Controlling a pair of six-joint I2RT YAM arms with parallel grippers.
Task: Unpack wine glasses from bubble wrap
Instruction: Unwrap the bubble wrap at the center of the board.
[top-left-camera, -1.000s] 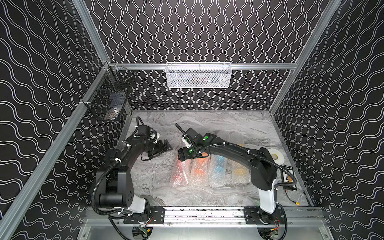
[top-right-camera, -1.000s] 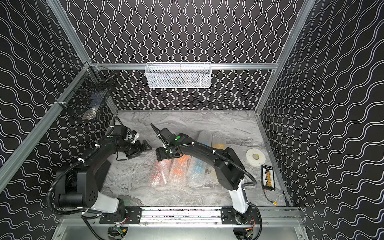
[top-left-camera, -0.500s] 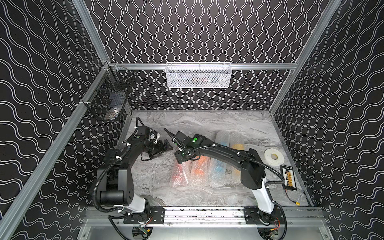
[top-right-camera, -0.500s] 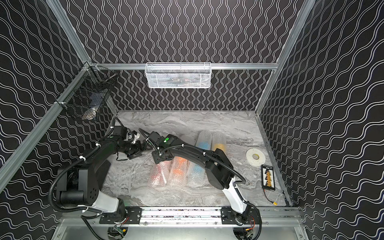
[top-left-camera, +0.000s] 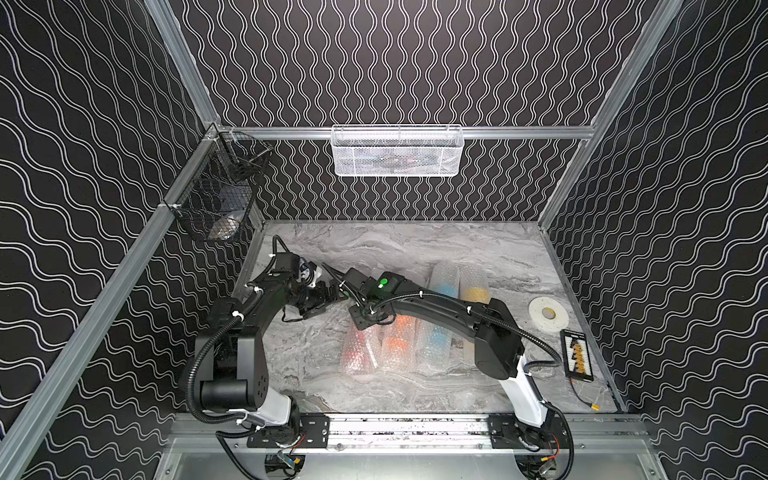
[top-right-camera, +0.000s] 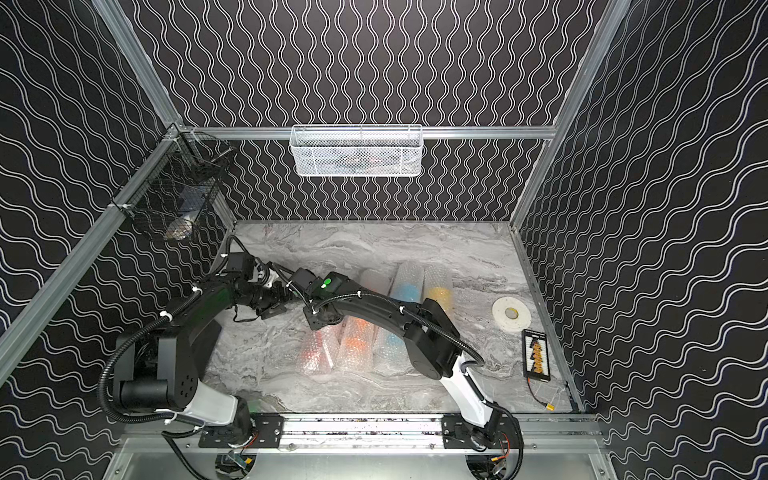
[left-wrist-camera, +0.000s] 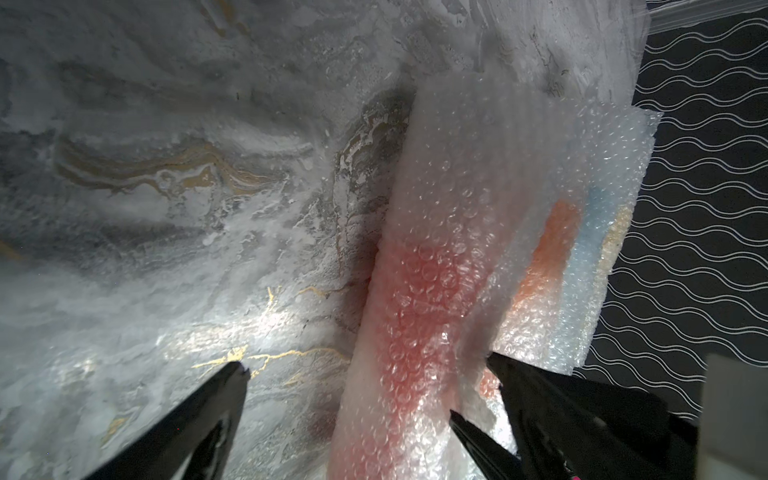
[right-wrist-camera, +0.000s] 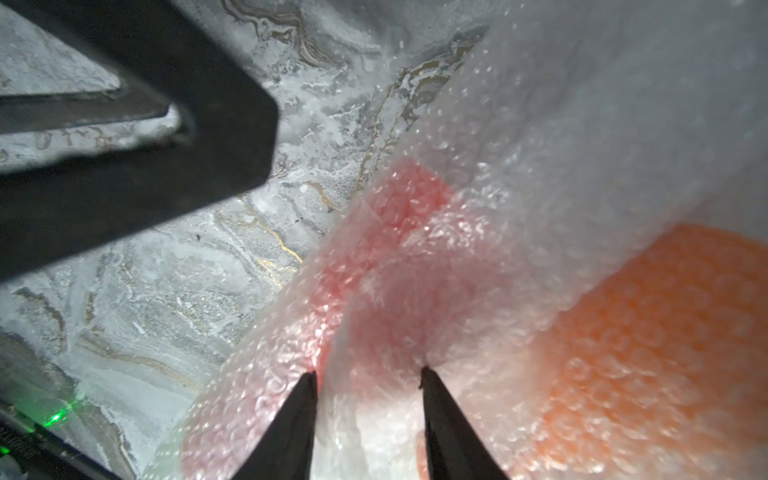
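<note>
Pinching bubble wrap (right-wrist-camera: 370, 419) over the red wine glass (right-wrist-camera: 411, 195), right gripper (right-wrist-camera: 365, 372); left gripper (left-wrist-camera: 365, 363) spread wide.

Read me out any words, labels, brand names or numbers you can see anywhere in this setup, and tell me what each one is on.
No text can be read in any view.
On the black flat device at the table's right edge: a column of orange-yellow marks, too small to read.
In the white mesh basket on the back rail: contents blurred, nothing legible.
On the bubble wrap and the tabletop: no print seen.
</note>
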